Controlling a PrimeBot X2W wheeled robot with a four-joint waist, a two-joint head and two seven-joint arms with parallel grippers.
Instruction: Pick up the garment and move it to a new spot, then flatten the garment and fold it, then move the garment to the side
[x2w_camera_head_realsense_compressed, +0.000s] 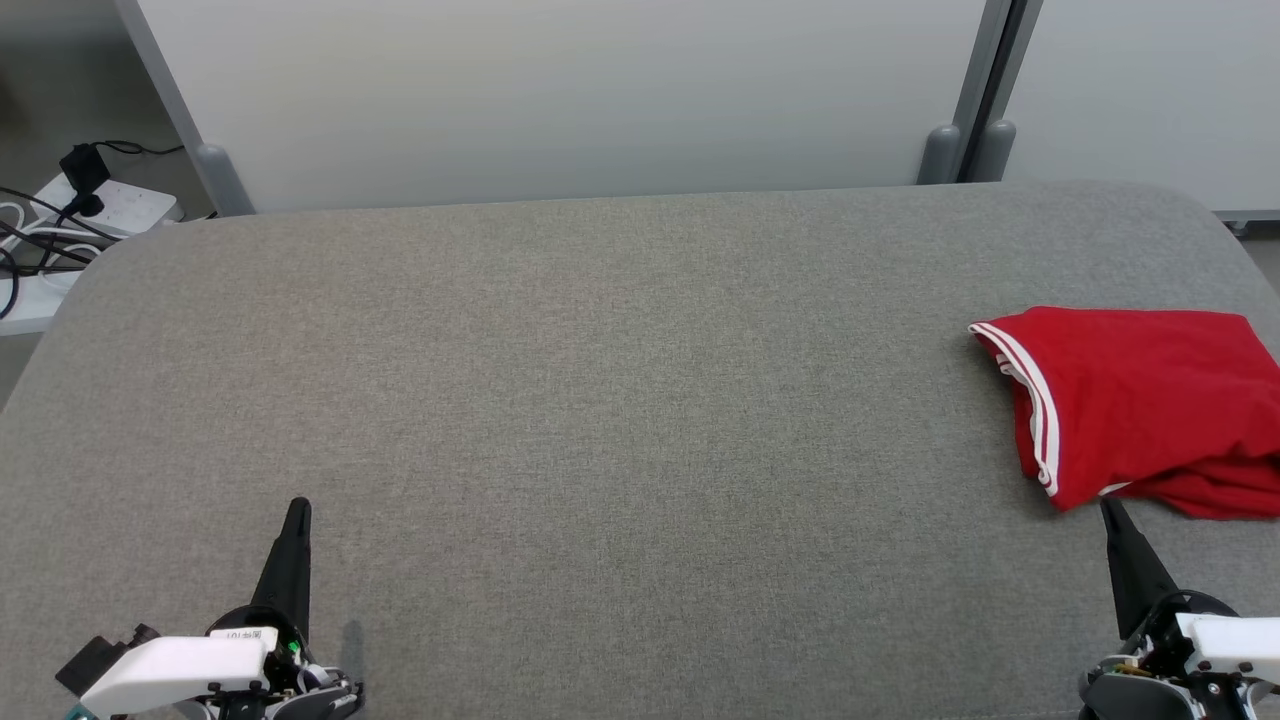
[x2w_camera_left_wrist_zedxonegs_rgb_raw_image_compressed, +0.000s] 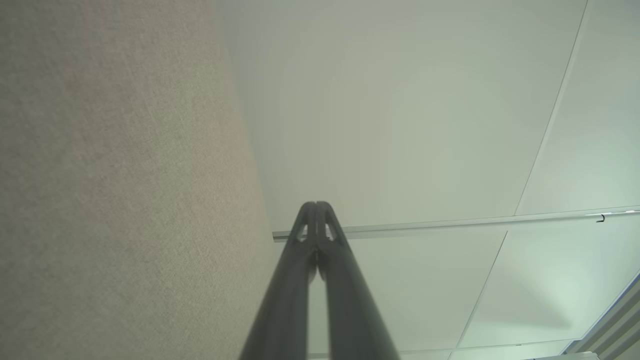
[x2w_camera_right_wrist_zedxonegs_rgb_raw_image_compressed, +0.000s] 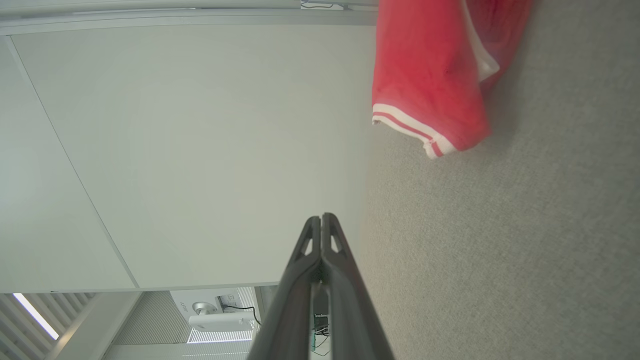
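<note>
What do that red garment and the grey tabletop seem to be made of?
The red garment looks like a soft, matte knit fabric, perhaps cotton or a blend: it slumps in loose folds, with white stripes along one edge. The grey table seems covered in woven cloth: a fine heathered weave with no shine.

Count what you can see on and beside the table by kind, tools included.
Garment: 1, red with white trim, at the table's right edge.
Tools: 2, left tool and right tool, both shut and empty.
Table: 1, grey.
Power strip: 1, beyond the far left corner.
Total: 5
</note>
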